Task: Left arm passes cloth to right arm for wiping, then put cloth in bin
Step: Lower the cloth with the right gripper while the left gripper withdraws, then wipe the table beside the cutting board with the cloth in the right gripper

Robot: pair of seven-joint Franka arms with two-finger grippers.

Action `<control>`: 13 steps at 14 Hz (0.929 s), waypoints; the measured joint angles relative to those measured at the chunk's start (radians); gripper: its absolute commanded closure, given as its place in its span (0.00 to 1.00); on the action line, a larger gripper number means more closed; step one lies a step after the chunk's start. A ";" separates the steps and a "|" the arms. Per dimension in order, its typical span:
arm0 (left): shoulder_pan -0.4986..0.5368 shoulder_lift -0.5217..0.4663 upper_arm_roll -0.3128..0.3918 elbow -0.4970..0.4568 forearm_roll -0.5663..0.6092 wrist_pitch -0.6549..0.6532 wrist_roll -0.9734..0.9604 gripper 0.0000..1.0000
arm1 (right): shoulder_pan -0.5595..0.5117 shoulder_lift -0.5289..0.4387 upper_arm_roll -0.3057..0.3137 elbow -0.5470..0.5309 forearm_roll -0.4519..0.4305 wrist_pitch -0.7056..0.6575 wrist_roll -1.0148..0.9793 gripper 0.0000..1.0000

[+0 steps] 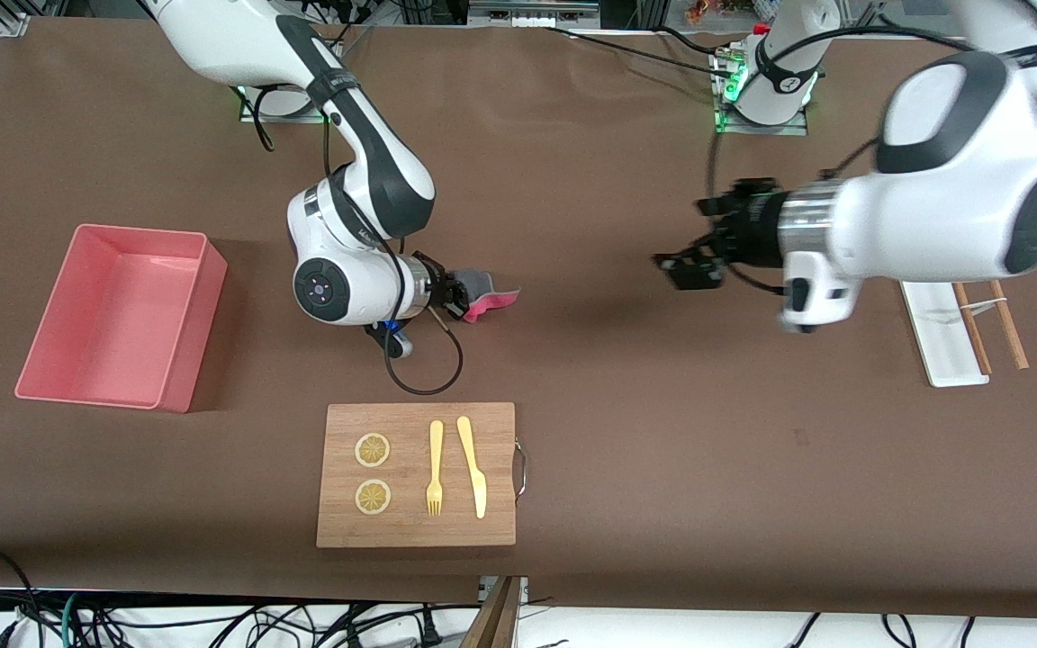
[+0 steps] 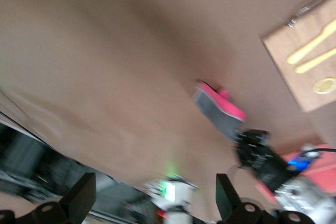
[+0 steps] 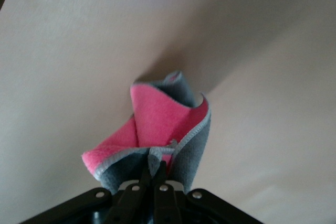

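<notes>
My right gripper (image 1: 463, 297) is shut on the cloth (image 1: 487, 295), pink and dark grey with pale trim, and holds it low over the brown table between the bin and the table's middle. In the right wrist view the cloth (image 3: 163, 129) bunches up from the closed gripper (image 3: 156, 169). The left wrist view shows the cloth (image 2: 219, 109) held by the right gripper farther off. My left gripper (image 1: 688, 268) is open and empty, in the air over the table toward the left arm's end; its fingers (image 2: 79, 198) stand wide apart. The salmon-pink bin (image 1: 190, 324) stands empty toward the right arm's end.
A wooden board (image 1: 415, 517) with two lemon slices, a yellow fork and a yellow knife lies nearer the front camera than the cloth. A flat white tray (image 1: 937, 346) with wooden chopsticks lies at the left arm's end.
</notes>
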 measured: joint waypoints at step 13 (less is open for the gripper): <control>0.093 -0.457 -0.001 -0.535 0.535 0.274 0.940 0.00 | -0.060 0.040 -0.237 -0.002 -0.125 -0.152 -0.584 1.00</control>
